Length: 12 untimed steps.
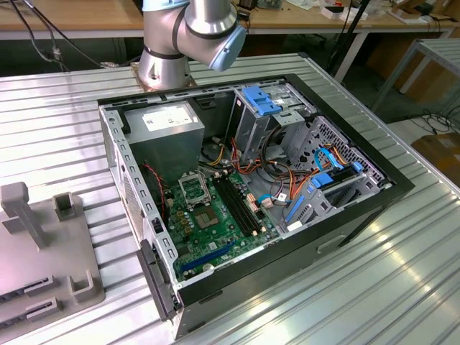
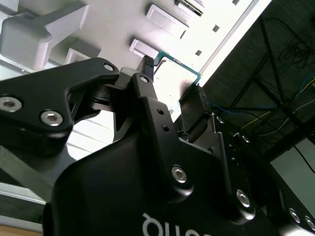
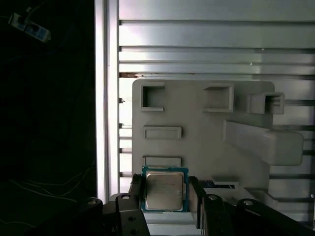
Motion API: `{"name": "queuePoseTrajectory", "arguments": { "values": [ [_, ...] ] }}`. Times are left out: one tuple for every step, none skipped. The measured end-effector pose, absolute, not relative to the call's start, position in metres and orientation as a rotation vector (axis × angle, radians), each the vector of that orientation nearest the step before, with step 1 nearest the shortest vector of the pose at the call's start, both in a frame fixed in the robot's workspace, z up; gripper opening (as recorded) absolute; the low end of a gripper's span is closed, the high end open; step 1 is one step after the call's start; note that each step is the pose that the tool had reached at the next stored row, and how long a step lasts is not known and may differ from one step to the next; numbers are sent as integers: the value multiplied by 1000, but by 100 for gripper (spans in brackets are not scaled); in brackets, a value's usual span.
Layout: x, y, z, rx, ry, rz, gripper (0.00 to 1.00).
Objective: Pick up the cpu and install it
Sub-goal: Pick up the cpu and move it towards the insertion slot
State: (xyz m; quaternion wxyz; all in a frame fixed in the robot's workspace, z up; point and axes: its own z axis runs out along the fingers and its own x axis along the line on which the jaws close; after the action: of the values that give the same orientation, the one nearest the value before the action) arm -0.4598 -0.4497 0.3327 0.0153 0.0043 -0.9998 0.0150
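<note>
cpu (image 3: 165, 192) pinched inside the claw (image 3: 165, 181)

Ribbed aluminium tabletop (image 1: 388, 287) carries open PC case (image 1: 338, 237) mid-surface, grey moulded fixture plate (image 1: 43, 260) at the exterior view's left, arm base (image 1: 162, 68) beyond the case.

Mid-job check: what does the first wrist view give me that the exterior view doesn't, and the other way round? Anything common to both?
First wrist view: the cpu, silver face up, right at the tool.
Exterior view: the open computer case, its green board inside, and the arm's base.
Shared: the grey parts tray with its recesses, lying on the ribbed metal table.
</note>
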Motion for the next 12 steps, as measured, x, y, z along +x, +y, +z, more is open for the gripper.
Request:
{"name": "queuePoseTrajectory", "arguments": {
  "values": [
    [-460,-450,334,14,-3110,47,47],
    [-460,-450,335,13,-3111,47,47],
    [-460,-450,336,13,-3111,47,47],
    [-460,-450,338,13,-3111,47,47],
    [-460,-450,339,14,-3111,47,47],
    [-460,-450,340,13,-3111,47,47],
    [-460,-450,341,14,-3111,47,47],
    [-460,-450,343,13,-3111,47,47],
    [-460,-450,344,14,-3111,47,47],
    [-460,-450,346,13,-3111,47,47],
    [-460,-450,347,14,-3111,47,47],
    [-460,-450,348,13,-3111,47,47]
  ]
}}
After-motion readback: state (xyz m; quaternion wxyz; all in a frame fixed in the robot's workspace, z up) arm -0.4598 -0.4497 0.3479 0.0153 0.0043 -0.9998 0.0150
